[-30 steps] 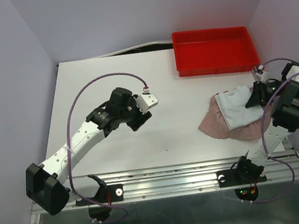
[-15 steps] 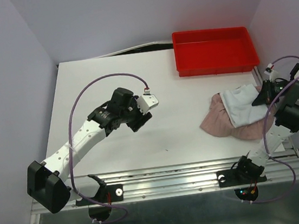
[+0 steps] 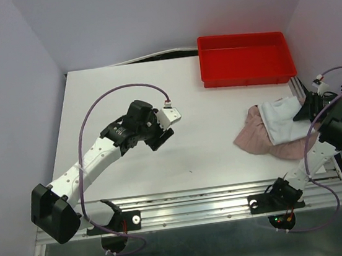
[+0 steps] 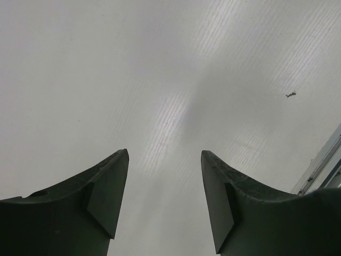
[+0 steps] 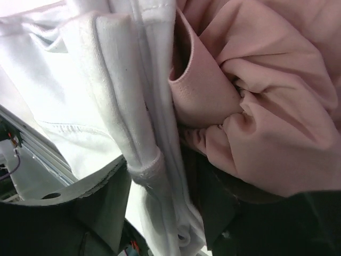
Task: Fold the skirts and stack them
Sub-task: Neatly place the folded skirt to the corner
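At the table's (image 3: pixel 218 106) right edge, near the red tray (image 3: pixel 248 81), the white skirt (image 3: pixel 280 121) is heaped on the pink skirt (image 3: pixel 253 139). The middle lies bare beneath the left gripper (image 4: pixel 165 160), whose jaws are spread. Only the wrist view shows white folds between the right gripper's (image 5: pixel 165 208) fingers (image 5: pixel 96 213); whether they are clamped cannot be told.

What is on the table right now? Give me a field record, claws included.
white skirt: bunched at the right edge of the table, lying over the pink one
pink skirt: crumpled underneath, showing at left and front
red tray: far right corner, empty, apart from the skirts
left claw: open, holding nothing, over bare table
right claw: white skirt fold between its fingers; grip unclear
folding: not done
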